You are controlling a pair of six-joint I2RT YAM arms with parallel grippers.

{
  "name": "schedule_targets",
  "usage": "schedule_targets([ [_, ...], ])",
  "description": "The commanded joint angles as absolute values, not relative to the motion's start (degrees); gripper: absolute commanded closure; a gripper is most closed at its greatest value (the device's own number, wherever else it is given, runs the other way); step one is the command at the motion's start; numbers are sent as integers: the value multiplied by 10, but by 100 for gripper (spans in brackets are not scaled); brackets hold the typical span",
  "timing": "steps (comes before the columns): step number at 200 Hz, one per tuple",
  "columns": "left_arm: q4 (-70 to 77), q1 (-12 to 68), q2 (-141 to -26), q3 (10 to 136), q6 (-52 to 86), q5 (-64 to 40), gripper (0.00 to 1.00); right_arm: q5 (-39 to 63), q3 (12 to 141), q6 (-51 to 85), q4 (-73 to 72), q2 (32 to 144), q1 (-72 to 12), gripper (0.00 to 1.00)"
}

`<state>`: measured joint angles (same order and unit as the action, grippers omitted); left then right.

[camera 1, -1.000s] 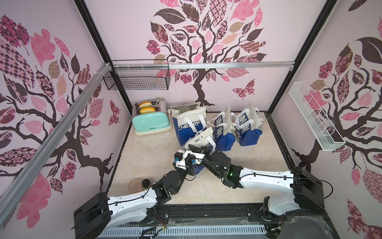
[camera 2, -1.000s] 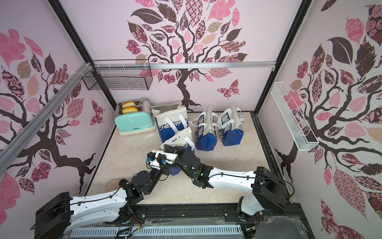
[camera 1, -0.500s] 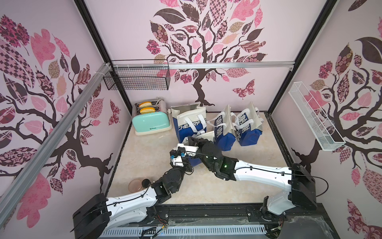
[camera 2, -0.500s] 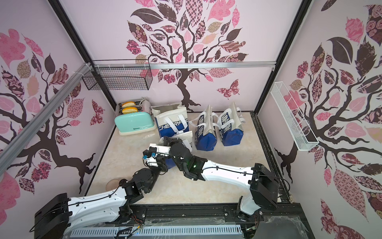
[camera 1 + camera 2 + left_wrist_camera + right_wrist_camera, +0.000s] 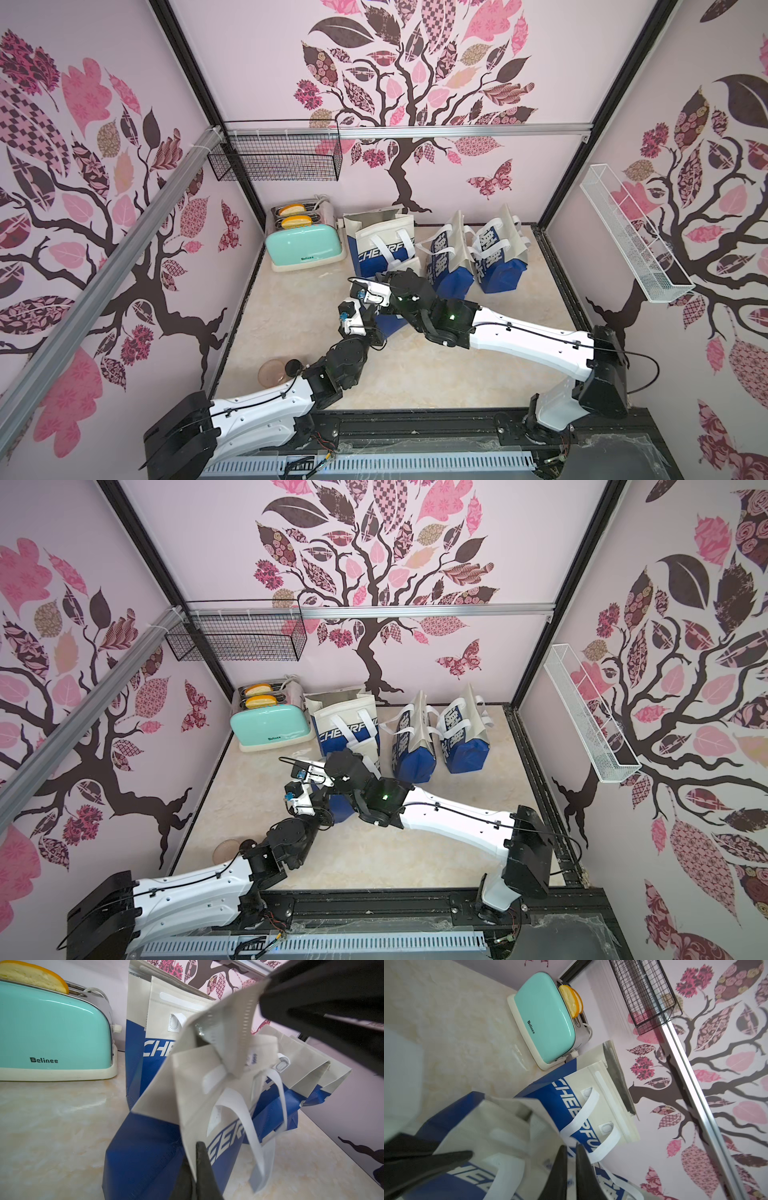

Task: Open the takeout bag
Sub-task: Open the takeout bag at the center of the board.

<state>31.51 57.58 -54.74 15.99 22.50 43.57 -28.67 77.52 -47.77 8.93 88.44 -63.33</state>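
The takeout bag [image 5: 145, 1157], blue below and grey above with white handles, stands mid-table; in both top views the two wrists hide most of it, leaving a blue corner [image 5: 390, 328]. My left gripper [image 5: 195, 1153] is shut on the edge of its near grey panel. My right gripper [image 5: 571, 1147] hovers over the bag's mouth with a narrow slit between its fingers. A raised grey flap [image 5: 228, 1022] runs up to its black fingers [image 5: 301, 1001]. The top of the bag is pulled apart, with a dark gap [image 5: 523, 1112] inside.
Behind stand a larger open bag [image 5: 382, 245] and two shut bags [image 5: 449, 257] [image 5: 498, 257]. A mint toaster [image 5: 305, 249] holds bread at the back left. A brown dish [image 5: 271, 372] lies by the left arm. A black wire basket [image 5: 276, 162] and a white rack [image 5: 631, 241] hang on the walls.
My right gripper has moved back and a little left over the bag, drawing the flap with it, and its jaws have parted slightly. The left gripper keeps its hold.
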Motion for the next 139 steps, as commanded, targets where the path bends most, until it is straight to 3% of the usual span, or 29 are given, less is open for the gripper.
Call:
schedule_targets([
  [1, 278, 572, -537, 149, 219, 439, 100, -259, 736, -376, 52, 864, -624, 84],
  [30, 278, 572, -532, 150, 212, 437, 100, -229, 701, -343, 21, 867, -624, 81],
  [102, 288, 572, -536, 155, 199, 427, 100, -186, 613, -369, -68, 832, -625, 42],
  [139, 288, 572, -545, 160, 196, 420, 100, -196, 602, -399, -133, 844, -634, 37],
])
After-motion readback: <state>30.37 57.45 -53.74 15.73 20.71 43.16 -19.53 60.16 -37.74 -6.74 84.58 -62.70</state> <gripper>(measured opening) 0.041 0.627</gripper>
